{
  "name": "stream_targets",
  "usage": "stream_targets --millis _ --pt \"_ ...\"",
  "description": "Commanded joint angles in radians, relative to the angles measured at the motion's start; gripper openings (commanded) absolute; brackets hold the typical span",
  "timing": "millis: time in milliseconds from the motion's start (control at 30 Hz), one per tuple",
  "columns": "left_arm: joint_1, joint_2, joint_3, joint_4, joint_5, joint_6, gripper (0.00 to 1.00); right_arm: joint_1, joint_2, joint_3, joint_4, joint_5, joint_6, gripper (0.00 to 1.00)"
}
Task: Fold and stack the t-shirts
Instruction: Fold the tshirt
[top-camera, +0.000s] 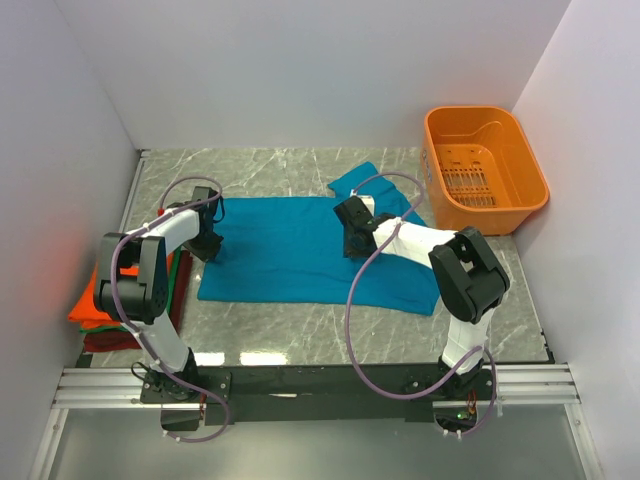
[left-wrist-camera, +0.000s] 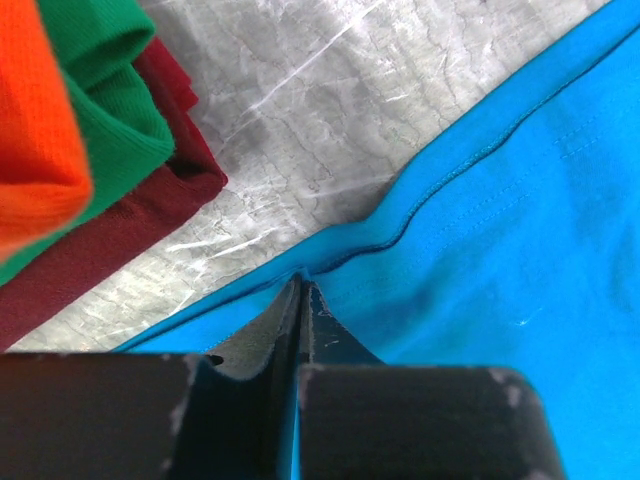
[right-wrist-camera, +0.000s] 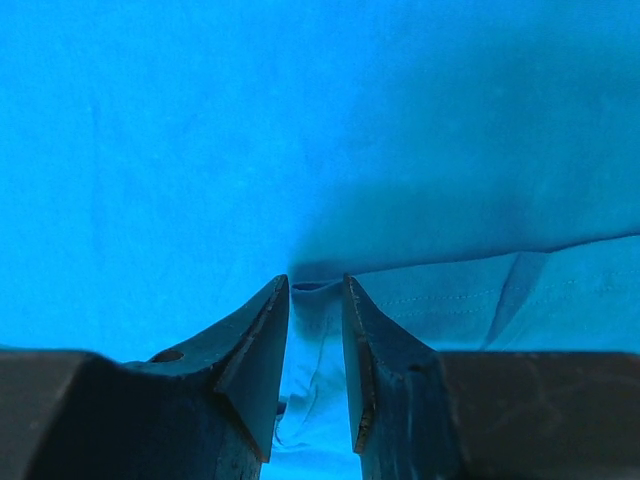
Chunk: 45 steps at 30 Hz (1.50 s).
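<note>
left jaws pinch teal shirt (left-wrist-camera: 500, 220) edge; right jaws close on its fold

Big blue shirt (top-camera: 290, 255): solid teal-blue, plain, w/ same-colour stitch lines along hem. Beside it, orange shirt (left-wrist-camera: 30, 120) bright & plain; green shirt (left-wrist-camera: 100, 100) plain mid-green; dark red shirt (left-wrist-camera: 120, 230) plain maroon. The bench (top-camera: 290, 170): grey marble pattern w/ white veins. The basket (top-camera: 485, 165): bright orange. Both left end effector (left-wrist-camera: 300, 290) & right end effector (right-wrist-camera: 315, 290): black, pale scuffs at edges. Then left arm (top-camera: 140, 280) & right arm (top-camera: 465, 270): black & white. The cables (top-camera: 349, 310): purple.
</note>
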Motion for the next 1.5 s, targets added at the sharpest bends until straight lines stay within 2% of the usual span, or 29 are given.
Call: stream_targets --millis 0,67,233,367,500,933,1467 --pt "-0.003 -0.031 0.002 0.001 -0.008 0.003 0.05 0.001 -0.039 -0.009 0.023 0.03 0.01 0.34" --pt "-0.001 -0.042 0.0 -0.001 -0.005 0.004 0.01 0.0 -0.044 -0.014 0.027 0.024 0.012 0.31" --pt "-0.001 -0.057 -0.006 0.001 0.004 0.011 0.01 0.0 -0.045 -0.02 0.027 0.023 0.015 0.23" --pt "-0.001 -0.07 -0.011 0.001 0.01 0.014 0.01 0.0 -0.059 -0.031 0.025 0.035 0.022 0.08" --pt "-0.001 -0.091 -0.017 0.001 0.011 0.017 0.01 -0.003 -0.094 -0.048 0.022 0.064 0.033 0.0" --pt "-0.001 -0.146 -0.038 -0.01 0.008 0.014 0.01 -0.01 -0.185 -0.08 0.01 0.153 0.062 0.0" --pt "0.013 -0.221 -0.073 -0.019 0.004 0.006 0.01 -0.037 -0.222 -0.078 -0.01 0.217 0.067 0.0"
